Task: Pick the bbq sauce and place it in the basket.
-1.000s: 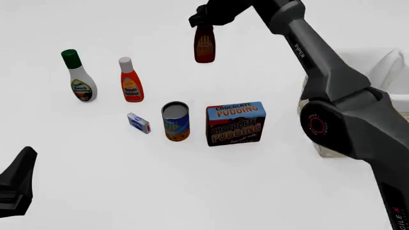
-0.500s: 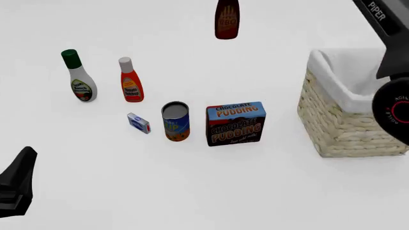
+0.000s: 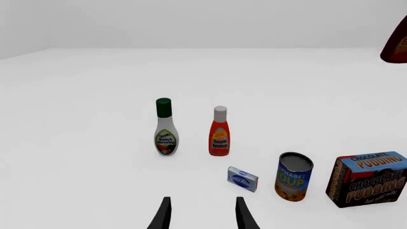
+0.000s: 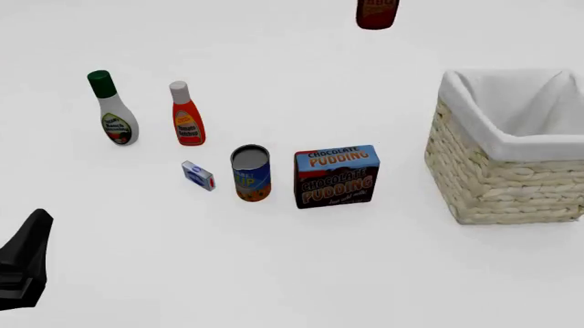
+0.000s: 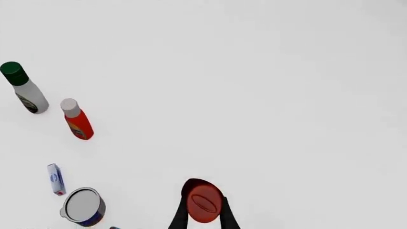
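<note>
Since a second ago I carry the bbq sauce (image 4: pixel 376 14) higher and rightward, now gripped at its red cap in my right hand (image 5: pixel 203 217), high above the desk (image 4: pixel 273 273), the basket (image 4: pixel 497 184) still further right and below it.

Lighting bright, even, diffuse in all three views; no single source discernible. White counter (image 4: pixel 301 273) nearly shadowless: only faint soft shading under the pudding box (image 4: pixel 336 175) and the basket (image 4: pixel 507 184). No glare or hot spots. Render sharp edge to edge, no motion blur, no visible lens distortion. Small label text on the bottles too fine to read.
</note>
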Action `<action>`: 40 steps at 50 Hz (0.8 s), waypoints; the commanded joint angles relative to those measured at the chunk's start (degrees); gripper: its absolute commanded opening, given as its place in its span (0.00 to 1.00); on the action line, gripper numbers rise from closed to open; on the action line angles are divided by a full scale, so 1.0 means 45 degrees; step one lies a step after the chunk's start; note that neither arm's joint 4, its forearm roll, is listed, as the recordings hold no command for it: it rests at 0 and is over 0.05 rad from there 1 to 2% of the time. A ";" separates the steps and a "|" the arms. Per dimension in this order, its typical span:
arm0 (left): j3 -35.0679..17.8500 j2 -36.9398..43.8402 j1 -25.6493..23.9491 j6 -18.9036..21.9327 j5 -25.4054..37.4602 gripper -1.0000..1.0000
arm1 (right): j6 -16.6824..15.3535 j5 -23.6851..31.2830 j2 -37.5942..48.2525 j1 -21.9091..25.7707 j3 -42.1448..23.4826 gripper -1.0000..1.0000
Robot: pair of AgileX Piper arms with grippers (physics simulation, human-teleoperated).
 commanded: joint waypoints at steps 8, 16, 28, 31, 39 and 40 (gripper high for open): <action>0.0000 0.0000 0.0000 0.0000 0.0000 1.00 | 0.0000 -0.0212 -0.2827 -0.1372 0.2350 0.00; 0.0000 0.0000 0.0000 0.0000 0.0000 1.00 | -0.0029 -0.0489 -0.3756 -0.2084 0.3472 0.00; 0.0000 0.0000 0.0000 0.0000 0.0000 1.00 | -0.0115 -0.0629 -0.5156 -0.3464 0.4919 0.00; 0.0000 0.0000 0.0000 0.0000 0.0000 1.00 | -0.0256 -0.0689 -0.5445 -0.3713 0.5235 0.00; 0.0000 0.0000 0.0000 0.0000 0.0000 1.00 | -0.0309 -0.0689 -0.6063 -0.4386 0.5809 0.00; 0.0000 0.0000 0.0000 0.0000 0.0000 1.00 | -0.0331 -0.0743 -0.6130 -0.4510 0.5939 0.00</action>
